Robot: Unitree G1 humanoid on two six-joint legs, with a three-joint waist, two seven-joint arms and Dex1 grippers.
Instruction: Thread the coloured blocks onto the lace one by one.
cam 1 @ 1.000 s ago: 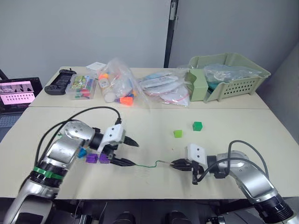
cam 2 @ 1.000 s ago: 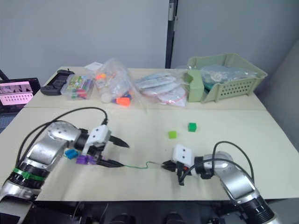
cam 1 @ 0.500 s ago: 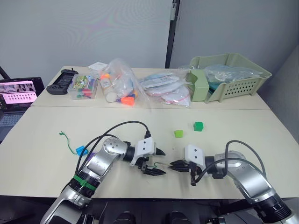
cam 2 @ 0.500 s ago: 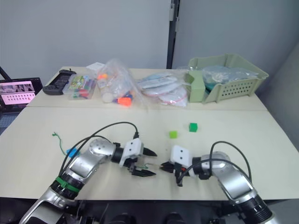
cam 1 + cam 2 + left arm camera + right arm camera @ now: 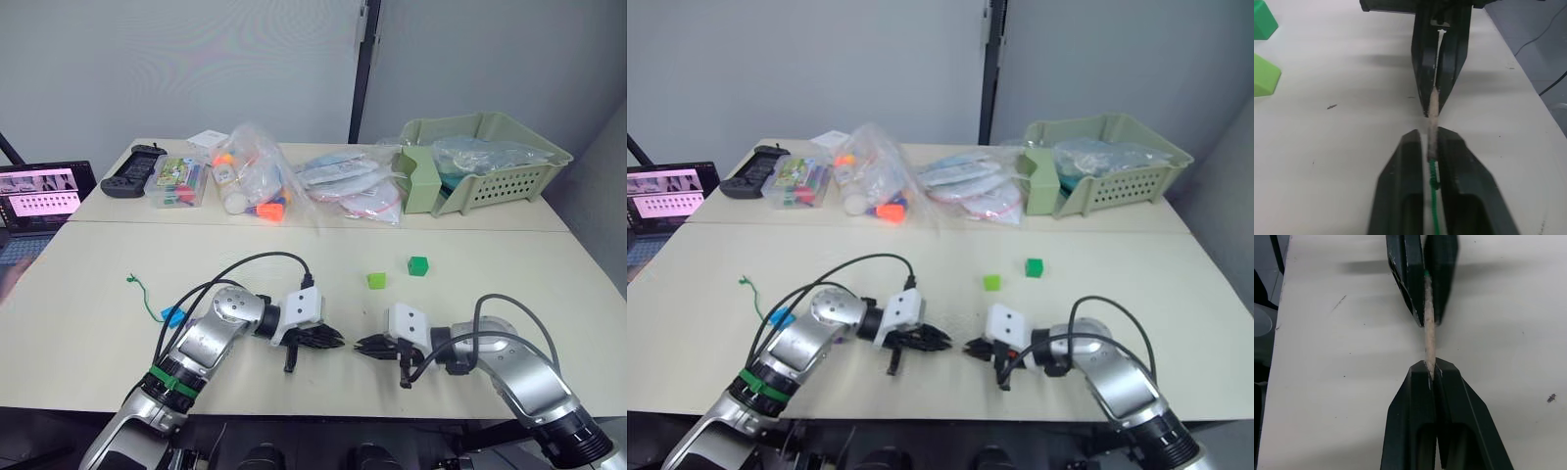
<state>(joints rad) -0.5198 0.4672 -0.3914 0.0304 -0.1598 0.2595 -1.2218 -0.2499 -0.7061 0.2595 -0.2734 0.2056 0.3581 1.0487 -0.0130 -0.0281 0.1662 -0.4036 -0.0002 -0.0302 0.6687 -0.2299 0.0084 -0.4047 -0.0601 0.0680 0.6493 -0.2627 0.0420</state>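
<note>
Two claws meet tip to tip low in the frame's centre, just above the desk (image 5: 294, 259). The left claw (image 5: 336, 341) is pressed together on the lace (image 5: 1432, 128), pinching it where the green cord turns into the stiff pale tip. The right claw (image 5: 361, 345) is pressed together on the far end of that same pale tip, so the tip spans the small gap between the two claws. In the left wrist view the green cord runs back between the left fingers (image 5: 1400, 196). At the left of the frame the knotted end (image 5: 132, 280) of the lace lies on the desk, with a blue block (image 5: 172, 315) just below and right of it. A light green block (image 5: 376, 280) and a dark green block (image 5: 418, 265) sit near each other right of centre, well apart from both claws. Along the upper part of the frame lie clear bags (image 5: 257, 181) of toys, with a pale green basket (image 5: 490, 162) at the upper right.
</note>
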